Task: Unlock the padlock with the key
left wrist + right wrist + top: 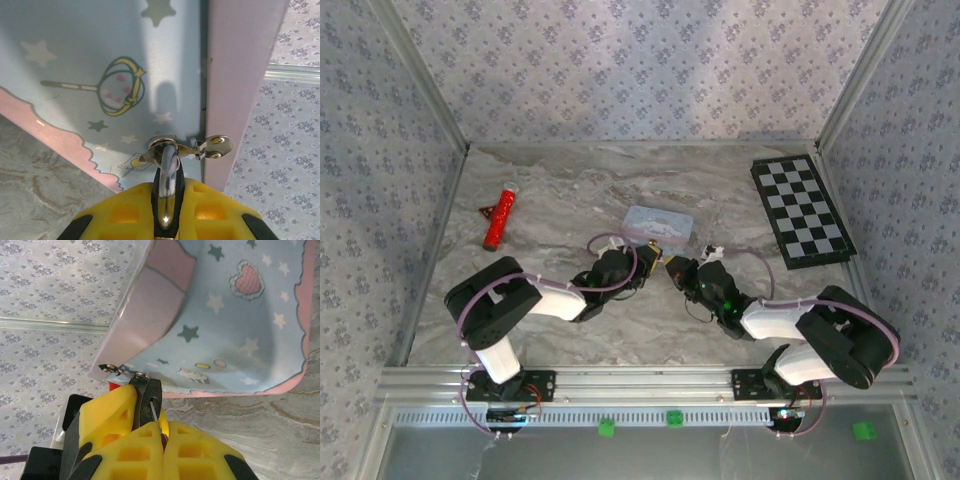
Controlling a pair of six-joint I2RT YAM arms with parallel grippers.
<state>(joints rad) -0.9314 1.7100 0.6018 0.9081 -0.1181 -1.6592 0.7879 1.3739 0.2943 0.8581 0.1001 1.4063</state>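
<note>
My left pincer (168, 200) is clamped on the padlock (168, 172), with yellow pads (125, 212) pressed against both sides of its dark body. Its shiny shackle is hooked at the metal clasp (212, 146) on the edge of the pale blue cartoon tin (75, 60). My right pincer (163, 429) is squeezed fully together on the thin silver key (154, 413), whose tip meets the slot in the padlock's face. From above, both pincers meet just in front of the tin on the marbled table (570, 330).
</note>
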